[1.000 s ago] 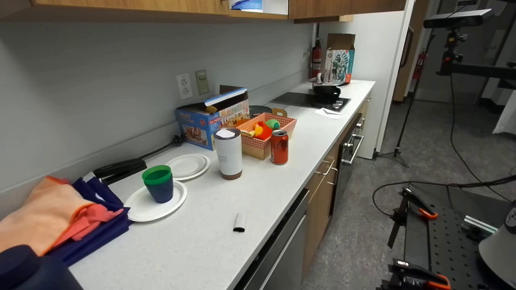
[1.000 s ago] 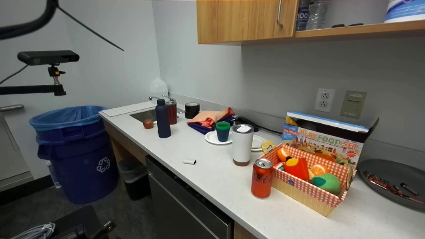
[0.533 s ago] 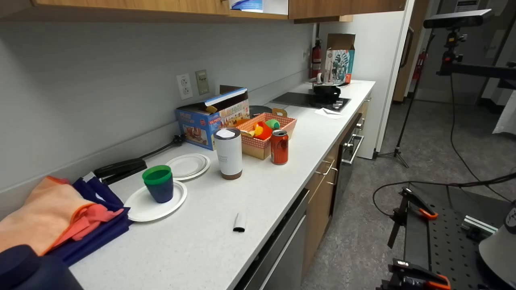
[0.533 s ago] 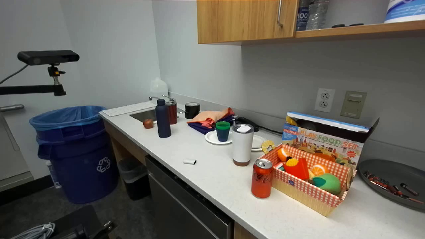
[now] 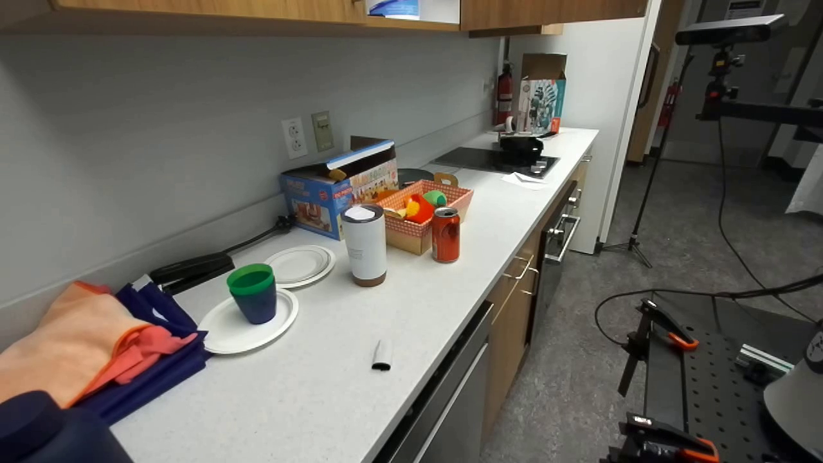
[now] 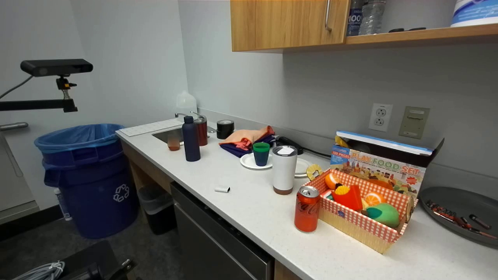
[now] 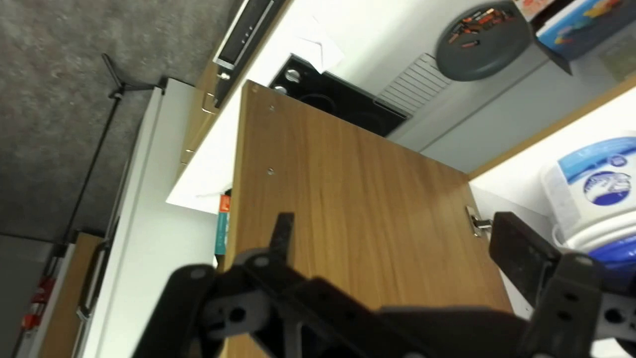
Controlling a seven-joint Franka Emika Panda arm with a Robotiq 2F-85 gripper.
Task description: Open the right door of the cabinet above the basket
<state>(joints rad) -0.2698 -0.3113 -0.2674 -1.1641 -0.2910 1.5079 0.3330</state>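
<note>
The right door [image 7: 357,199] stands swung open in the wrist view, its inner face and a metal hinge showing. Its lower edge also shows in an exterior view [image 5: 514,14], jutting out from the cabinet [image 5: 411,24]. The cabinet's open compartment and shelf edge show in an exterior view [image 6: 420,37]. My gripper [image 7: 395,219] is open and empty in front of the door's inner face, jaws wide apart. I cannot tell whether it touches the door. The gripper is out of view in both exterior views. The basket [image 6: 350,229] sits on the counter, also seen in an exterior view [image 5: 408,238].
The left wooden door [image 6: 288,25] is closed. A white and blue container [image 7: 596,184] stands inside the cabinet, near the right finger. Below are a dark tray [image 7: 484,42], a cooktop [image 7: 343,99], a red can [image 6: 307,210], a white tumbler [image 6: 284,171] and a blue box [image 5: 321,193].
A black curved part and a thin dark cable at the upper left of an exterior view have gone out of view. The doors and the counter items look unchanged.
</note>
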